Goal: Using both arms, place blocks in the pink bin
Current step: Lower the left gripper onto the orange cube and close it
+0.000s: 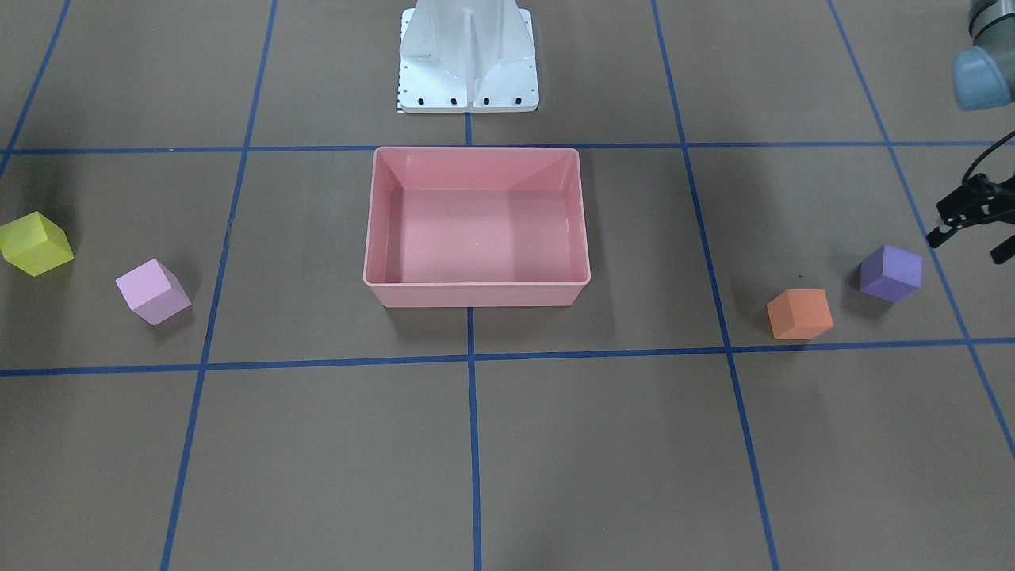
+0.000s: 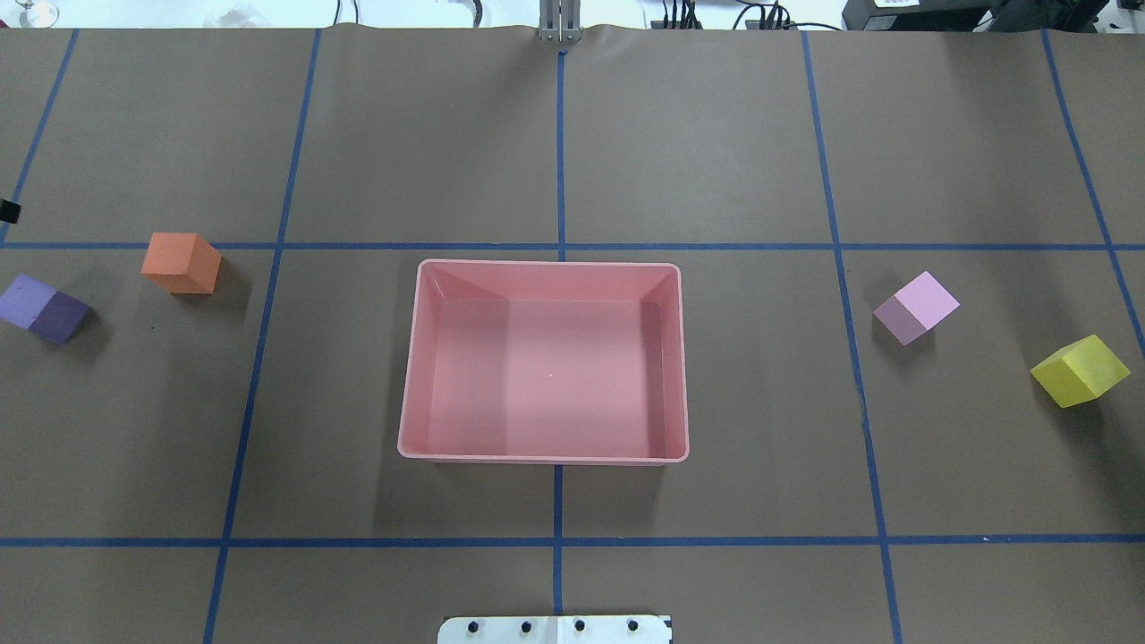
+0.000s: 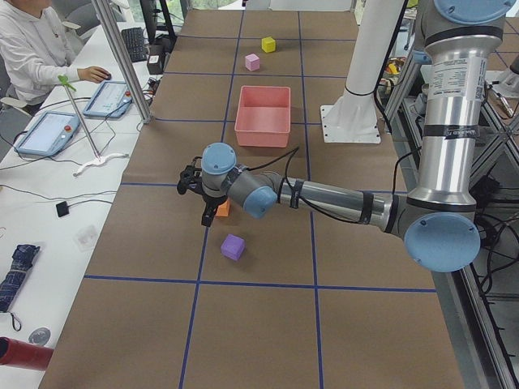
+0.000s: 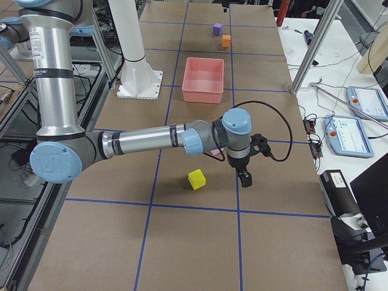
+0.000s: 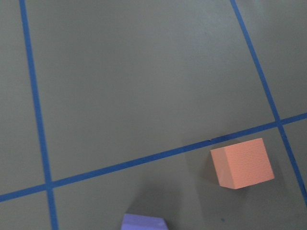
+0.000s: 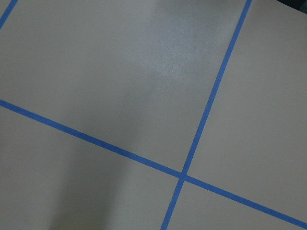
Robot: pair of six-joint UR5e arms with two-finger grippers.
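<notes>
Left black two-finger gripper (image 1: 969,244) hangs spread, empty, near matte purple cube (image 1: 890,272); shallow salmon-pink plastic bin (image 1: 476,295) sits well apart; right gripper (image 4: 244,176): open, empty.

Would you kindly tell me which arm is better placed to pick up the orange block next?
Left. The left hand hangs near the orange block and purple block; the right arm is beyond the pink bin, near the yellow block.
</notes>
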